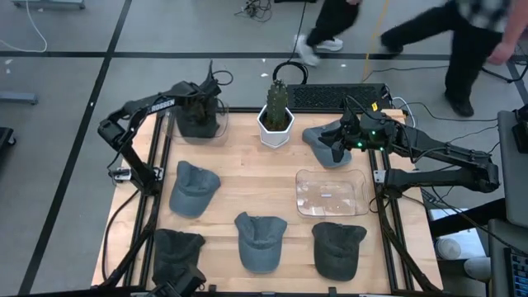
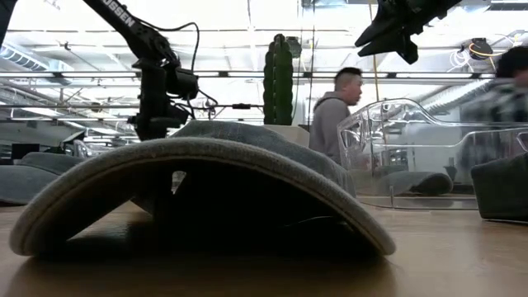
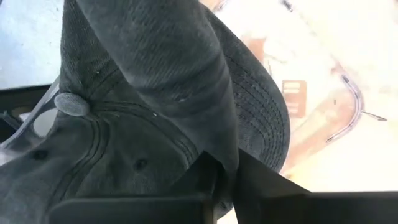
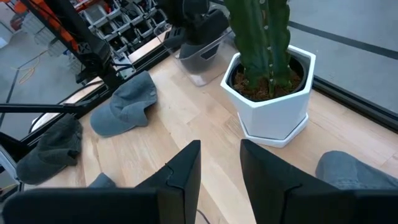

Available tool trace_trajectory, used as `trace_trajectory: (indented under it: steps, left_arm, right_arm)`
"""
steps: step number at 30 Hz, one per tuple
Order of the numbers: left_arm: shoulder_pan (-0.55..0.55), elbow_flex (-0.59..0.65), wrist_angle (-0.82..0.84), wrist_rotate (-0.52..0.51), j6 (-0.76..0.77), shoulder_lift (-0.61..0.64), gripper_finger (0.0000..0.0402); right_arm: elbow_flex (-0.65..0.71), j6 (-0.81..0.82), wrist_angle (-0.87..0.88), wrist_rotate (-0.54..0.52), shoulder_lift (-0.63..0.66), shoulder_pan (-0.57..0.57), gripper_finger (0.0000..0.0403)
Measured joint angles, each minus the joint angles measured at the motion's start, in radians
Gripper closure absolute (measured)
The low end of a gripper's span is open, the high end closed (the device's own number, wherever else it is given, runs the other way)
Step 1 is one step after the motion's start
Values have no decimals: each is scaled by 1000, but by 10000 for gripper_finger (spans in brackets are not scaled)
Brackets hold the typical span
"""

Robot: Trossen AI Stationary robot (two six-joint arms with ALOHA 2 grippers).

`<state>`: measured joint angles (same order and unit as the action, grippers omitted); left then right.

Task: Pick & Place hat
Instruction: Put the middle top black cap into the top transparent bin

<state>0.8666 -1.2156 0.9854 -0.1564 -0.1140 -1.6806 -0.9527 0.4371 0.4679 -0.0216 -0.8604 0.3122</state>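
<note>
Wooden slats make up the table, with grey floor all round it and people passing at twelve o'clock beyond the far edge. At about eleven o'clock on the table a dark hat sits in a clear tray, and the left gripper is directly on top of it; the left wrist view shows its fingers pressed together on a fold of the hat's crown, close by the top button, so it is pinching the cloth. The hat lies straight under the pincer, not off to a side, and its brim appears to point toward six o'clock, though the arm hides much of it. Judging by this, the next move is a lift straight up, and the risk is a thin pinch of fabric slipping free. The left arm is plainly the nearer one. The right gripper hovers at about two o'clock over a grey hat, fingers spread and empty, facing the potted cactus at twelve o'clock. An empty clear tray lies at three o'clock. Four more hats lie loose from nine o'clock round to five o'clock.
</note>
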Motion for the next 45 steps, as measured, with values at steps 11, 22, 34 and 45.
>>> trace_trajectory:
  steps: [11,22,34,45]
  left_arm:
    - [-32,-5,52,-26,-68,30,394]
    - [-72,3,74,51,-120,144,391]
    - [-56,89,-13,-50,-68,138,309]
    - [-70,37,10,-45,-69,138,208]
  right_arm:
    - [0,7,0,1,3,0,298]
    - [0,1,0,-1,10,0,298]
    - [0,14,0,0,10,0,298]
    - [0,22,0,0,10,0,298]
